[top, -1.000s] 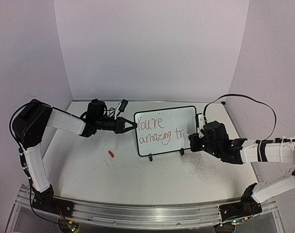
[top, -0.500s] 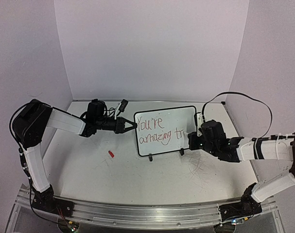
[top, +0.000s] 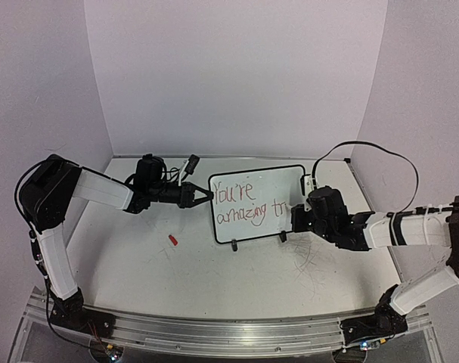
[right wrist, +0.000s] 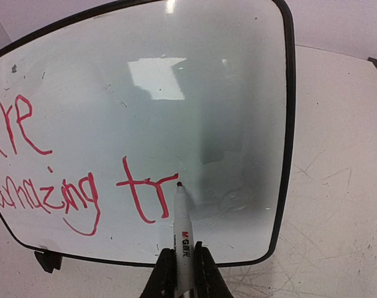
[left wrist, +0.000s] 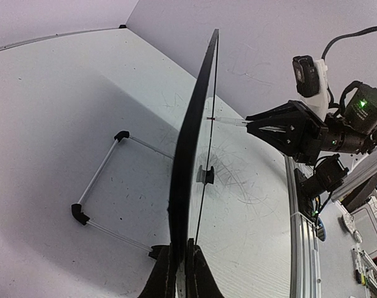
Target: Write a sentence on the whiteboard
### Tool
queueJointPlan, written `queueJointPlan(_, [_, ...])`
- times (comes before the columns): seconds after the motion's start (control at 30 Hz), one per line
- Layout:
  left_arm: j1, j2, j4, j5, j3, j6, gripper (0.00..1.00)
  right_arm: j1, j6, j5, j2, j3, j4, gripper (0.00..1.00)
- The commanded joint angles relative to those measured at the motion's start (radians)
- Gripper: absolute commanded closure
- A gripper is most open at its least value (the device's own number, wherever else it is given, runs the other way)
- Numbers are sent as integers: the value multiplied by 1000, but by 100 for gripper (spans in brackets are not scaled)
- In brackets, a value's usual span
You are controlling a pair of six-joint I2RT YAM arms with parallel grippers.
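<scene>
Writing stood part-done: the thin red handwritten sentence (top: 240,214) read "You're" on the upper line and "amazing tr" on the lower. The last word was judged unfinished, with more letters left to write. The small white rectangular whiteboard with thin black frame (top: 278,185) stood upright on its feet at the middle of the scuffed grey-white desk (top: 214,280). The left claw (left wrist: 179,273) was clamped narrow on the board's left edge. The right claw (right wrist: 182,268) gripped a slim white marker with red tip (right wrist: 182,223), the tip touching the board at the end of the "r". A small red object (top: 172,240) lay on the desk, apart from the board. No container appeared in any view.
</scene>
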State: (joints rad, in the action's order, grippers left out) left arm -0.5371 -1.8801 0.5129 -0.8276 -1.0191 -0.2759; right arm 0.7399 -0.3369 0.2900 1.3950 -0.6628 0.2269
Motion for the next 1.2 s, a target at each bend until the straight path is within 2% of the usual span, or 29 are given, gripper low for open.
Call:
queueJointPlan(0.0, [-12,6,-62,-6,-19,38,100,-5,-16,28,18,-36,-3,100])
queueJointPlan(1.17, [-12,6,-63,-9,-20,38,100,-5,-80,-22,21,37,-42,100])
